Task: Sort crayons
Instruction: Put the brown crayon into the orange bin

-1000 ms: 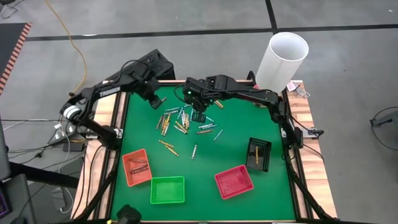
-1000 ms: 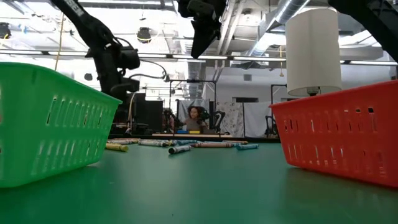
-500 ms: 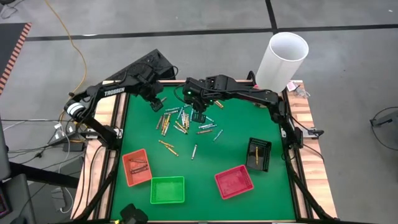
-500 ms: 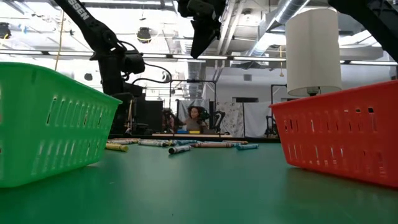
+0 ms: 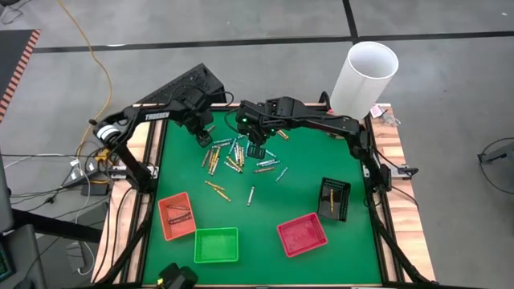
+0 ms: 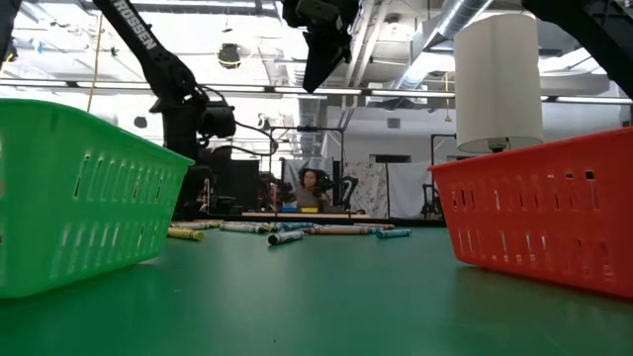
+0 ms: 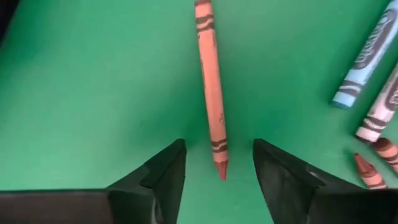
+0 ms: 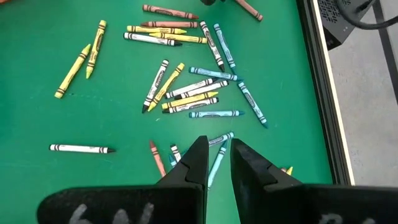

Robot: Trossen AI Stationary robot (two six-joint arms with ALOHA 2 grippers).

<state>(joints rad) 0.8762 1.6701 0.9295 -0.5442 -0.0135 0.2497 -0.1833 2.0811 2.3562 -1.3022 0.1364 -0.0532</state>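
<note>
the left gripper [image 7: 217,163] stands with fingers wide either side of a thin reddish-brown crayon [image 7: 210,87] lying alone on the green mat, upper centre of frame, its long axis running straight away between them. the right gripper [image 8: 217,155], fingers narrow and holding nothing, hangs above the pile.

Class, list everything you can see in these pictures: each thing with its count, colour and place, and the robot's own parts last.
Crayons: many; yellow, grey, light blue, reddish-brown; scattered on the mat's far middle.
Orange tray: one, near left, crayons inside.
Green tray: one, near edge.
Red tray: one, near right.
Black tray: one, right side, a yellow crayon inside.
White cylinder: one, far right corner.
Table: one, green mat.
Left gripper: fingers open over a reddish-brown crayon.
Right gripper: above the pile.
</note>
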